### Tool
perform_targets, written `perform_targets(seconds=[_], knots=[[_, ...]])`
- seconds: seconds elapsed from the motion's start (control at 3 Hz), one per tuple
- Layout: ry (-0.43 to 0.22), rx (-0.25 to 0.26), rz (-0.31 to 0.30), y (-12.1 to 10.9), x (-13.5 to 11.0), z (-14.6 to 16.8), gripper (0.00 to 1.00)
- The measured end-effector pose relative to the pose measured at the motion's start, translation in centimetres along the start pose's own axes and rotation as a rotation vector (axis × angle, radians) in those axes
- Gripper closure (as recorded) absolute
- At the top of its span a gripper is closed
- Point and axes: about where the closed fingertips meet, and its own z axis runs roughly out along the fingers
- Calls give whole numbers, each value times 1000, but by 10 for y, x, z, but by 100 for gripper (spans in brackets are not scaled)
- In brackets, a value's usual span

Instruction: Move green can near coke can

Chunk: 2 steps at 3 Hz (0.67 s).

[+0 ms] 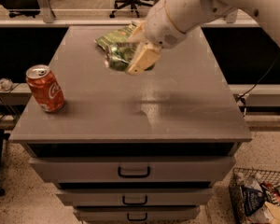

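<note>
The red coke can (45, 88) stands upright near the front left corner of the grey cabinet top (177, 111). My gripper (130, 56) hangs over the middle of the top, right of the coke can and well apart from it. It is shut on the crushed green can (117, 56), held above the surface on its side. The white arm reaches in from the upper right.
A flat green chip bag (113, 36) lies at the back of the top, partly behind the gripper. Drawers with black handles (133, 172) are below. A wire basket of packets (261, 197) stands on the floor at right. Office chairs stand behind.
</note>
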Motion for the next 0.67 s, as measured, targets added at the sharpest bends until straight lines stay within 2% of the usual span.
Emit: perform_targets(seconds=[0.33,0.67], knots=[[-47,-50,-24,12,-32,46,100],[-67,-68,3,20,-47,85,100]])
